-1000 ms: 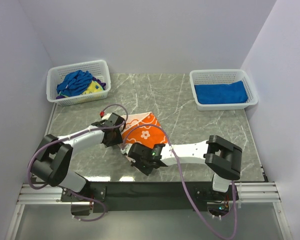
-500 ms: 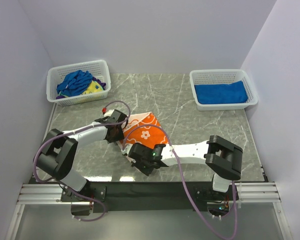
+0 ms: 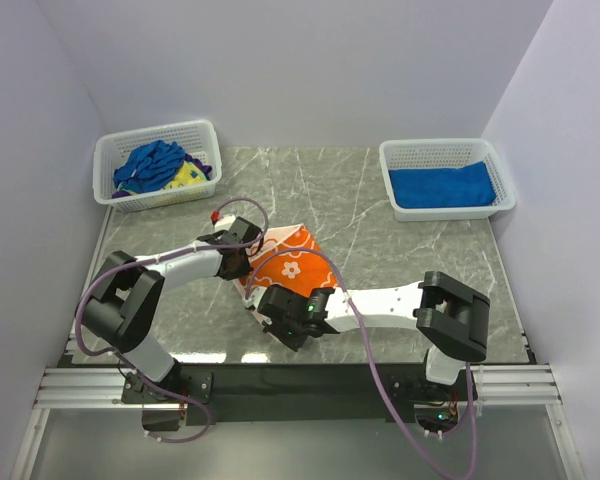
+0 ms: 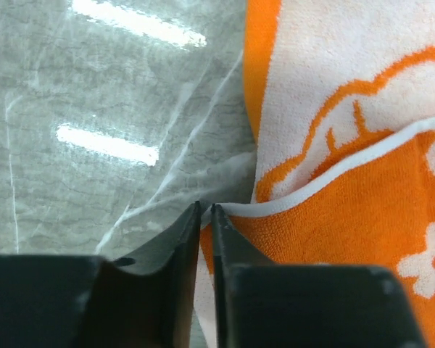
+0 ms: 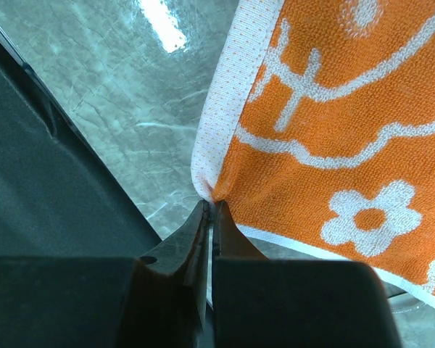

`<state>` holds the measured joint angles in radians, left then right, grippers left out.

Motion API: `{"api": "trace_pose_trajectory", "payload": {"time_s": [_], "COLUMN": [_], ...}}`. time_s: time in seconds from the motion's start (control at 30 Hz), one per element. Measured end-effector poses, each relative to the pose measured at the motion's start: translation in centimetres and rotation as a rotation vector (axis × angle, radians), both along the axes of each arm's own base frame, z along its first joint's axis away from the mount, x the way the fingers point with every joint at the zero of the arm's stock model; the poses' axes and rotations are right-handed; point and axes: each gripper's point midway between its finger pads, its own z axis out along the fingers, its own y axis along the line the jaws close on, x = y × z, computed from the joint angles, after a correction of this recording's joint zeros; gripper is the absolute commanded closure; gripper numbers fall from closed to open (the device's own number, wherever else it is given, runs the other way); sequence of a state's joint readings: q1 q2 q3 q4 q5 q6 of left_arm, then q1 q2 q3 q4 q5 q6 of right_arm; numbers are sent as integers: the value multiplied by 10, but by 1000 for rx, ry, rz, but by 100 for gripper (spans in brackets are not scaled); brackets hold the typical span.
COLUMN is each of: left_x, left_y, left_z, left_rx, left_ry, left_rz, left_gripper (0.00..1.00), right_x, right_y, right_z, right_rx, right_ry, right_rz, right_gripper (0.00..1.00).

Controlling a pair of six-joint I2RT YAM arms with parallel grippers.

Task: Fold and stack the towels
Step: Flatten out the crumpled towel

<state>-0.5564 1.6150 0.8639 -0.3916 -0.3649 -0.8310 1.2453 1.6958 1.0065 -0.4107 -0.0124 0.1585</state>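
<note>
Both arms are clamped on: the left gripper (image 4: 206, 210) pinches the orange towel (image 3: 292, 262) by its white-trimmed edge, and the right gripper (image 5: 209, 206) clenches 1 corner. The towel lies mid-table (image 3: 400, 250).

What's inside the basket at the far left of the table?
In the basket, a crumpled blue towel lies on top, a yellow towel and a bit of purple cloth beside it. Anything beneath them is covered.

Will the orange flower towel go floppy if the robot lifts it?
Probably floppy: the orange towel is soft cloth folded over itself, so it should sag between the left hand and right hand. Its fuzzy weave likely won't slip.
</note>
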Motion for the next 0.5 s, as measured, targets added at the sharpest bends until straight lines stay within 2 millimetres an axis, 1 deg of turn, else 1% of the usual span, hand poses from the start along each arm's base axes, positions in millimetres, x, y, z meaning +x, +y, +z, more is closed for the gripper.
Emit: {"api": "trace_pose_trajectory", "payload": {"time_s": [0.1, 0.17, 0.2, 0.23, 0.33, 0.5], "left_x": [0, 0, 0, -1, -8, -15], "left_y": [-2, -3, -4, -5, -4, 0], "left_z": [1, 1, 1, 2, 3, 2], "left_rx": [-5, -5, -10, -14, -12, 3], "left_ry": [-5, -5, -5, -4, 10, 36], "left_rz": [-5, -5, -7, -10, -17, -18], "left_gripper": [75, 65, 56, 53, 52, 55], "right_x": [0, 0, 0, 0, 0, 0], "right_y": [0, 0, 0, 0, 0, 0], "right_z": [0, 0, 0, 0, 0, 0], "right_rx": [0, 0, -1, 0, 0, -1], "right_ry": [0, 0, 0, 0, 0, 1], "right_rz": [0, 0, 0, 0, 0, 0], "right_gripper": [100, 100, 100, 100, 100, 100]}}
